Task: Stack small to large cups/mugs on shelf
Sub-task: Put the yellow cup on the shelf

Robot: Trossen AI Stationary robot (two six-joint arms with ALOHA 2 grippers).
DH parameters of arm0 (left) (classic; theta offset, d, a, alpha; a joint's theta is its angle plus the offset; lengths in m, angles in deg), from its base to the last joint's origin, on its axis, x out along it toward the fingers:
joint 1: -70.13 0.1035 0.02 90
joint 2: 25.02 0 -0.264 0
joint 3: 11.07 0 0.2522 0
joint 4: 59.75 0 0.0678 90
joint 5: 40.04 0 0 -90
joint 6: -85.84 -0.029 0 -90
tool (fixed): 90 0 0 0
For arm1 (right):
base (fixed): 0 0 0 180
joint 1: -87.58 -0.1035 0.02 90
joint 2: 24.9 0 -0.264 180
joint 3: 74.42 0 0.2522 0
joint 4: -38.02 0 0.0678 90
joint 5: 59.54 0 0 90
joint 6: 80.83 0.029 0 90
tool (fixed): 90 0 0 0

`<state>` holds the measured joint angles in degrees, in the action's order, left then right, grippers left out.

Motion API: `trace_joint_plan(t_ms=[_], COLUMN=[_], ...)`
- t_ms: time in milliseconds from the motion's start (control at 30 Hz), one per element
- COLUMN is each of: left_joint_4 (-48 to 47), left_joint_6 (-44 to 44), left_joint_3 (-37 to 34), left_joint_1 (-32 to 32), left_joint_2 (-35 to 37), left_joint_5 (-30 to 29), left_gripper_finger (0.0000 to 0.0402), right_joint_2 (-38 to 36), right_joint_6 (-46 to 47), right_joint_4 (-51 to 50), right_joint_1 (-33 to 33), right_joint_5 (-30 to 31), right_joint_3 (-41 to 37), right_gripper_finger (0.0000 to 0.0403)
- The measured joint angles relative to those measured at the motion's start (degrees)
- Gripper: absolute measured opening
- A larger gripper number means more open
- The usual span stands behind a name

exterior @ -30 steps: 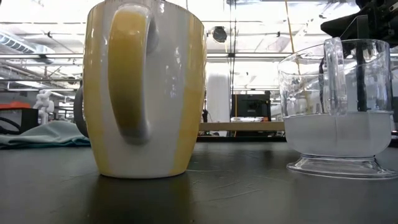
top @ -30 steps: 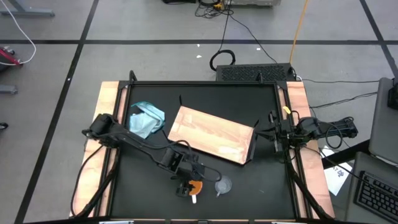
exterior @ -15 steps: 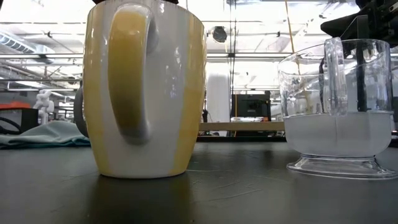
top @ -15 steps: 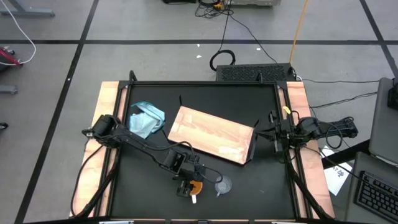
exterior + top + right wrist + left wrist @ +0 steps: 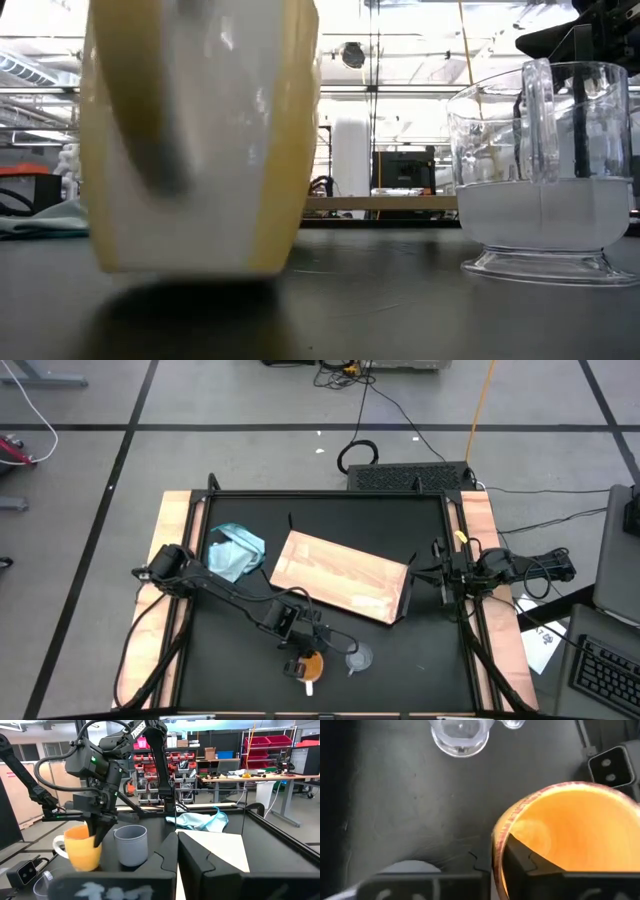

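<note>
Two arms share the black table: the left gripper [image 5: 303,663] is clamped on the rim of the orange mug [image 5: 313,664], one finger inside it, holding it near the front edge. Just right stands the clear glassy cup [image 5: 357,657]. Behind them lies the shelf [image 5: 340,576]. Farther right, the right gripper [image 5: 440,573] waits, fingers together.

left end effector [image 5: 98,831] | grips orange mug [image 5: 82,847] rim (grey mug [image 5: 131,845] beside)

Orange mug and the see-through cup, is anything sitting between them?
No. Only bare black tabletop lies between the orange mug and the clear cup. The low view shows this best.
</note>
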<state>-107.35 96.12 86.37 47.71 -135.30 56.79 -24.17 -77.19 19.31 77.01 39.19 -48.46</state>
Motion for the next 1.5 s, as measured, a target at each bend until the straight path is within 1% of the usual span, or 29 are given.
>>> trace_joint_plan(t_ms=[133, 233, 333, 467, 700, 900, 1000, 1267, 1400, 1500], left_joint_4=[0.1, -0.1, -2.2, -7.7, -22.3, -33.3, -35.0, -36.9, -36.8, -37.2], left_joint_6=[-1.1, -2.1, -1.9, -4.6, -9.1, -11.6, -13.8, -21.6, -22.5, -22.9], left_joint_3=[0.0, 0.1, 2.1, 6.8, 17.8, 25.6, 28.2, 29.4, 29.3, 29.3], left_joint_1=[-0.1, -0.1, -0.1, -0.3, 0.3, 2.6, 3.7, 4.8, 4.8, 5.0], left_joint_2=[0.0, 0.6, 1.5, 2.5, 2.8, 2.8, 2.8, 3.7, 5.5, 8.1], left_joint_5=[-0.1, 0.7, 0.4, -0.7, -5.9, -5.9, -5.9, -5.4, -5.6, -7.6], left_gripper_finger=[0.0022, 0.0014, 0.0014, 0.0014, 0.0014, 0.0014, 0.0014, 0.0014, 0.0014, 0.0014], right_joint_2=[0.0, 0.0, 0.0, 0.0, 0.1, 0.1, 0.1, 0.1, 0.1, 0.1], right_joint_6=[0.0, 0.0, 0.0, 0.0, 0.0, 0.0, 0.0, 0.0, 0.0, 0.0], right_joint_4=[0.0, 0.0, 0.0, 0.1, 0.1, 0.0, 0.0, 0.0, 0.0, 0.0], right_joint_1=[0.0, 0.0, 0.0, 0.0, 0.0, 0.0, 0.0, 0.0, 0.0, 0.0], right_joint_5=[0.0, 0.0, 0.0, 0.0, 0.0, 0.0, 0.0, 0.0, 0.0, 0.0], right_joint_3=[0.0, 0.0, 0.0, 0.0, 0.0, 0.0, 0.0, 0.0, 0.0, 0.0], right_gripper_finger=[0.0000, 0.0000, 0.0000, 0.0000, 0.0000, 0.0000, 0.0000, 0.0000, 0.0000, 0.0000])
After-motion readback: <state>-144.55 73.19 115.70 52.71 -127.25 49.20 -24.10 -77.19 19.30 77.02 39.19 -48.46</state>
